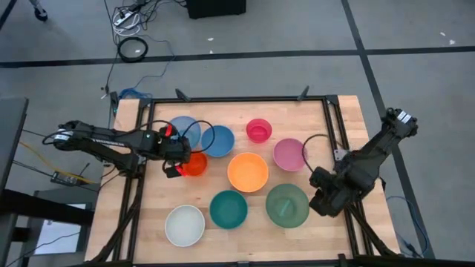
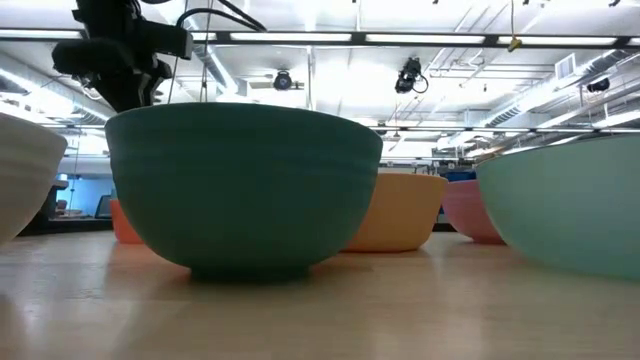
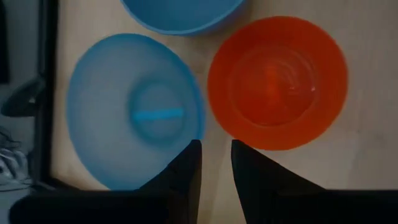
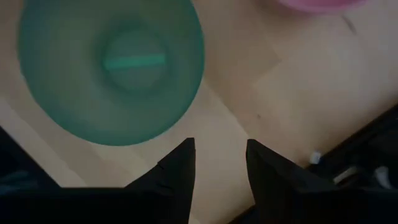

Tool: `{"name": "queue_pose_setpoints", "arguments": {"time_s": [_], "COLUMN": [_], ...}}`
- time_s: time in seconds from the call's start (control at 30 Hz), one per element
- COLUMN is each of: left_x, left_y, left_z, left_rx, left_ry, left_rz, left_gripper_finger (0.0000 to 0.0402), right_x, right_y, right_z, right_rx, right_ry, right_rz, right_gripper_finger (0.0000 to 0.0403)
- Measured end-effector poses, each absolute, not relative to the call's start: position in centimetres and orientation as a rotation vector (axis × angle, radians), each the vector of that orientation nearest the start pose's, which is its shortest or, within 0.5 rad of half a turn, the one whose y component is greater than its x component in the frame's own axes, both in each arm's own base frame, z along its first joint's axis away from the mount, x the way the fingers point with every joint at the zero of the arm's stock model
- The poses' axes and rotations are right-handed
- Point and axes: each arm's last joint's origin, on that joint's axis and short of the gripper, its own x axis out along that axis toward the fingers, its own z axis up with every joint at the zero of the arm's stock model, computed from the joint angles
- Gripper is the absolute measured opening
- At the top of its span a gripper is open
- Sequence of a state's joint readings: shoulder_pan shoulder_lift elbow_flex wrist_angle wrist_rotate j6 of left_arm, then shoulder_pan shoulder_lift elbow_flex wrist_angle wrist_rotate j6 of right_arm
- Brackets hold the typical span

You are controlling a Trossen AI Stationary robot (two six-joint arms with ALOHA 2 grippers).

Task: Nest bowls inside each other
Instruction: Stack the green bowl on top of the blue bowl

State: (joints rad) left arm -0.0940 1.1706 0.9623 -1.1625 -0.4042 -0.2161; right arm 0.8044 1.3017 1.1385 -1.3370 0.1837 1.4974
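Nine bowls rest upright on their bases on the wooden table: light blue (image 1: 183, 130), blue (image 1: 219, 141), hot pink (image 1: 259, 130), mauve (image 1: 289, 154), red-orange (image 1: 195, 164), orange (image 1: 248, 172), teal (image 1: 228, 209), green (image 1: 287, 205) and white (image 1: 184, 225). My left gripper (image 3: 216, 163) hangs open above the gap between the light blue bowl (image 3: 134, 112) and the red-orange bowl (image 3: 277, 81), pointing down. My right gripper (image 4: 221, 165) is open above bare table just right of the green bowl (image 4: 112, 68). Neither holds anything.
A black frame rail (image 1: 332, 141) borders the table on its right and another (image 1: 141, 148) on its left, close to both arms. In the low view the teal bowl (image 2: 245, 190) fills the front, with the orange bowl (image 2: 395, 210) behind it.
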Motion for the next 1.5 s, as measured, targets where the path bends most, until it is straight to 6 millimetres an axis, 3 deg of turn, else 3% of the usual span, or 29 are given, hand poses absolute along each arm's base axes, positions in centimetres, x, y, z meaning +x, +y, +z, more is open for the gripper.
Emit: {"name": "queue_pose_setpoints", "arguments": {"time_s": [0.27, 0.4, 0.53, 0.77, 1.07, 1.5], "left_x": [18.4, 17.7, 17.4, 17.1, 17.2, 17.2], "left_y": [-0.3, -0.1, 0.1, 0.5, 0.5, 0.5], "left_z": [26.2, 25.4, 23.9, 22.0, 21.9, 22.3], "left_rx": [0.349, 0.490, 0.503, 0.496, 0.476, 0.434], "left_ry": [1.344, 1.452, 1.508, 1.528, 1.507, 1.456], "left_rz": [0.407, 0.309, 0.168, 0.142, 0.169, 0.222], "left_gripper_finger": [0.0096, 0.0096, 0.0096, 0.0096, 0.0096, 0.0096], "right_x": [15.1, 15.1, 15.0, 14.9, 15.0, 15.4], "right_y": [17.5, 18.3, 18.8, 19.0, 19.0, 16.7], "right_z": [25.7, 25.4, 25.5, 25.5, 25.3, 21.0], "right_rx": [0.499, 0.507, 0.514, 0.540, 0.595, 0.539], "right_ry": [1.263, 1.164, 1.065, 1.041, 1.084, 1.072], "right_rz": [-0.616, -0.622, -0.611, -0.611, -0.637, -0.742], "right_gripper_finger": [0.0142, 0.0142, 0.0142, 0.0142, 0.0145, 0.0145]}}
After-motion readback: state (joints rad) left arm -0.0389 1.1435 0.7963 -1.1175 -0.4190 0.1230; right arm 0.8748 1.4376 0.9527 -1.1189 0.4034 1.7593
